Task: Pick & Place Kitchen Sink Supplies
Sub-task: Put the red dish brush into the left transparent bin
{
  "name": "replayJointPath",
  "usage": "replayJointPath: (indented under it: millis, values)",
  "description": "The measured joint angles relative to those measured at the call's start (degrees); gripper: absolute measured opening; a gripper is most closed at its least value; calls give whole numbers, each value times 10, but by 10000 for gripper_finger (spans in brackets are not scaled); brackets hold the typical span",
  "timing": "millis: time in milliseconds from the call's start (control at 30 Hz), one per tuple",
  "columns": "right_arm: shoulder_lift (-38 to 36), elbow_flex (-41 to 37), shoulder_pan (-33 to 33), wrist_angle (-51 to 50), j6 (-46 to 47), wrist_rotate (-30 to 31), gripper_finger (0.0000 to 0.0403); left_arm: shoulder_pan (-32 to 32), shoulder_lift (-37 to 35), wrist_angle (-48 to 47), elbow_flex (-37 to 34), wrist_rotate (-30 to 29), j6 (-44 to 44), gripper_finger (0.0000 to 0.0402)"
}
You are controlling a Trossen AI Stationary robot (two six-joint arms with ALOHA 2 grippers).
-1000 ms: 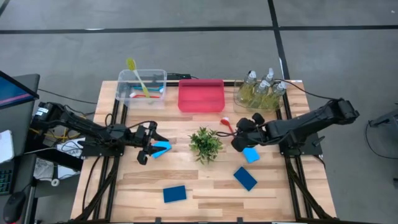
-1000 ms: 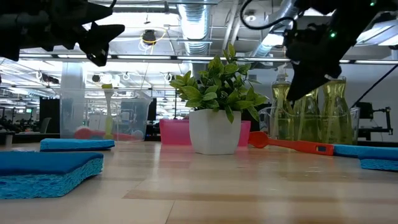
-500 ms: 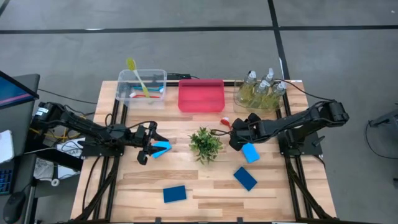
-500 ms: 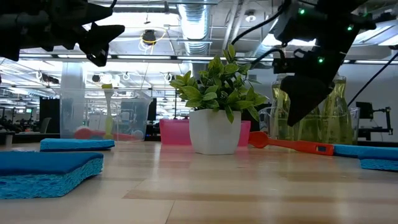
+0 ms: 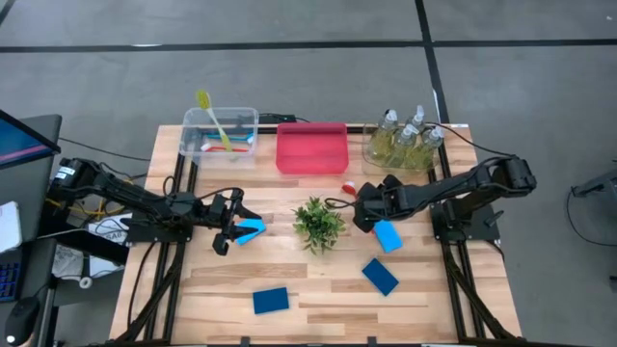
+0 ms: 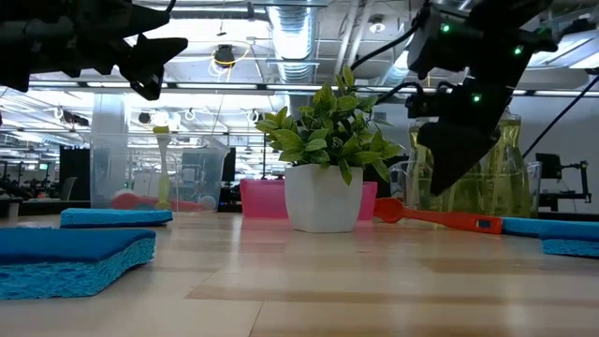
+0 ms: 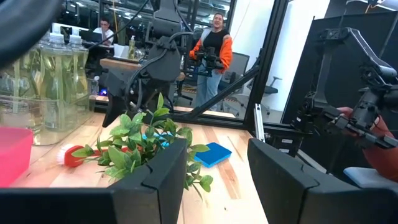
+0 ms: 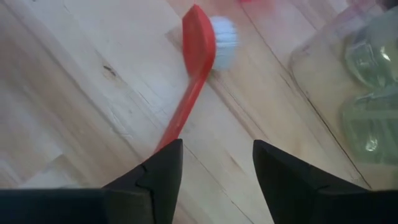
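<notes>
- Right gripper (image 8: 211, 171) hung over the red brush (image 8: 189, 87), fingers parted and its handle passing under the left one, nothing clamped; we judged this a lineup for grasping.
- Brush lay flat on the table (image 5: 318, 280) between plant (image 5: 318, 222) and bottle bin (image 5: 400, 145).
- Left gripper (image 5: 229, 231) waited left of the plant; we could not tell its fingers' state.

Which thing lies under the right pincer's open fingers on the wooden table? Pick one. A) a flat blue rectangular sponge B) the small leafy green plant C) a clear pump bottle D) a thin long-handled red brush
D: the right wrist view shows the thin long-handled red brush running under the left finger of the right pincer.
</notes>
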Motion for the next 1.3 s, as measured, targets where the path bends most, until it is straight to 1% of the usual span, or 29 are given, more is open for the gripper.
replayJointPath:
  millis: [300, 500, 733, 933, 1100, 1300]
  values:
    - [63, 0, -1, 25, -30, -3, 186, 0, 0, 0, 0, 0, 0, 173]
    - [79, 0, -19, 30, -38, -33, 184, 0, 0, 0, 0, 0, 0, 173]
    - [69, 0, -31, 28, -38, -45, 175, 0, 0, -1, 0, 0, 0, 173]
    - [33, 0, -31, 28, -31, -44, 174, 0, 0, -2, 0, 0, 0, 173]
    - [6, 0, -27, 35, -9, -43, 182, 0, 0, -2, 0, 0, 0, 173]
    - [8, 0, -13, 62, -6, -44, 200, 0, 0, -2, 0, 0, 0, 173]
